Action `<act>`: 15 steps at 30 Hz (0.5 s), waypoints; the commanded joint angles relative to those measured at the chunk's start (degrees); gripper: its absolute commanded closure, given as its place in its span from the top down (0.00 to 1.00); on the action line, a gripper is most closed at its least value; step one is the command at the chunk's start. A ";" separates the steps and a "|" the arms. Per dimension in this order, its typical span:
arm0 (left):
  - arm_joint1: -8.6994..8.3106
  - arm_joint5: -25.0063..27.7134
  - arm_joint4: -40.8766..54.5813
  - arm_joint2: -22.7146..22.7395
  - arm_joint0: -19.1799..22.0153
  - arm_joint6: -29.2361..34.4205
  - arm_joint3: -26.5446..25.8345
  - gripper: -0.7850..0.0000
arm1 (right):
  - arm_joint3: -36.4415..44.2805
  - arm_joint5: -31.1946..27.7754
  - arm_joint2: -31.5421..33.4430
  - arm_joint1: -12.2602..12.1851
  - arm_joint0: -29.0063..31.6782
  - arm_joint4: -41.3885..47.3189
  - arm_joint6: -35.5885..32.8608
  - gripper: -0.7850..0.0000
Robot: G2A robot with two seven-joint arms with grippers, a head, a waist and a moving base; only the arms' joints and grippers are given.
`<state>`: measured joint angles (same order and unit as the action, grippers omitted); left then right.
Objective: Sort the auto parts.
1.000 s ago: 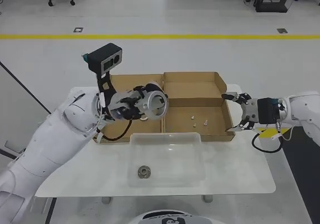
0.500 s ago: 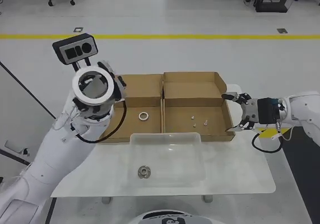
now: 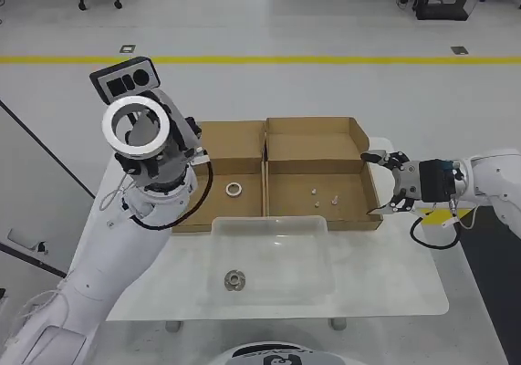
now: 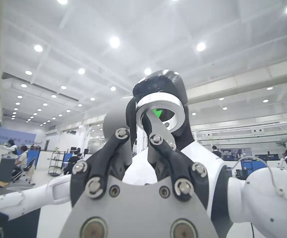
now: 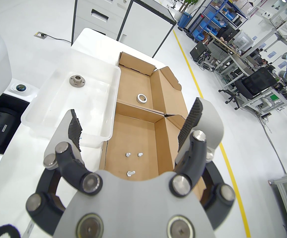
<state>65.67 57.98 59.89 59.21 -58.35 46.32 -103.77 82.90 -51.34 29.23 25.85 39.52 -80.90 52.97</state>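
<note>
Over white table (image 3: 379, 265), lifting large metal ring (image 3: 136, 128) clamped in left gripper (image 4: 139, 117), now clear of left cardboard box (image 3: 237, 151) (earlier low over it); holding right gripper (image 3: 383, 185) agape at right box (image 3: 315, 173) edge.

large ring (image 3: 108, 128) aloft beside left box (image 3: 242, 151) | small ring (image 3: 234, 189) inside it | 3 bolts (image 3: 334, 198): right box (image 3: 315, 164) | flange (image 3: 234, 278): tray (image 3: 269, 222)

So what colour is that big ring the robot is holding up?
The ring is shiny silver; the left wrist view shows it best.
</note>
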 commanded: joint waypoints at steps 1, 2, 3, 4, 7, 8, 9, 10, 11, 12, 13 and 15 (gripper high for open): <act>0.05 -0.35 -4.85 0.54 0.17 0.35 2.17 0.00 | 0.00 0.00 0.00 0.00 0.00 0.00 0.00 1.00; 0.09 -0.02 -7.28 0.62 0.13 0.01 2.99 0.00 | 0.00 0.00 0.00 0.00 0.00 0.00 0.00 1.00; 0.08 -0.06 -9.18 0.72 0.12 0.05 3.89 0.00 | 0.00 0.00 0.00 0.00 0.00 0.00 0.00 1.00; 0.03 -0.52 -11.13 0.77 0.30 0.51 4.40 0.00 | 0.00 0.00 0.00 0.00 0.00 0.00 0.00 1.00; 0.09 -0.57 -13.94 0.52 0.34 0.55 5.16 0.00 | 0.00 0.00 0.00 0.00 0.00 0.00 0.00 1.00; 0.18 -0.35 -13.49 0.21 0.36 0.33 4.94 0.00 | 0.00 0.00 0.00 0.00 0.00 0.00 0.00 1.00; 0.22 -0.35 -13.65 0.05 0.44 0.33 5.09 0.00 | 0.00 0.00 0.00 0.00 0.00 0.00 0.00 1.00; 0.25 -0.35 -13.79 -0.07 0.51 0.34 5.14 0.00 | 0.00 0.00 0.00 0.00 0.00 0.00 0.00 1.00; 0.31 -0.23 -13.31 -0.32 0.55 0.21 4.90 0.00 | 0.00 0.00 0.00 0.00 0.00 0.00 0.00 1.00; 0.38 -0.03 -12.77 -0.53 0.60 0.01 4.71 0.00 | 0.00 0.00 0.00 0.00 0.00 0.00 0.00 1.00; 0.44 0.02 -12.09 -0.69 0.66 -0.04 4.46 0.00 | 0.00 0.00 0.00 0.00 0.00 0.00 0.00 1.00; 0.75 0.02 -7.84 -0.83 0.53 -0.04 3.09 0.00 | 0.00 0.00 0.00 0.00 0.00 0.00 0.00 1.00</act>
<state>66.27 58.01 49.14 58.42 -57.69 46.27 -100.01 82.90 -51.34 29.23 25.85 39.52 -80.90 52.97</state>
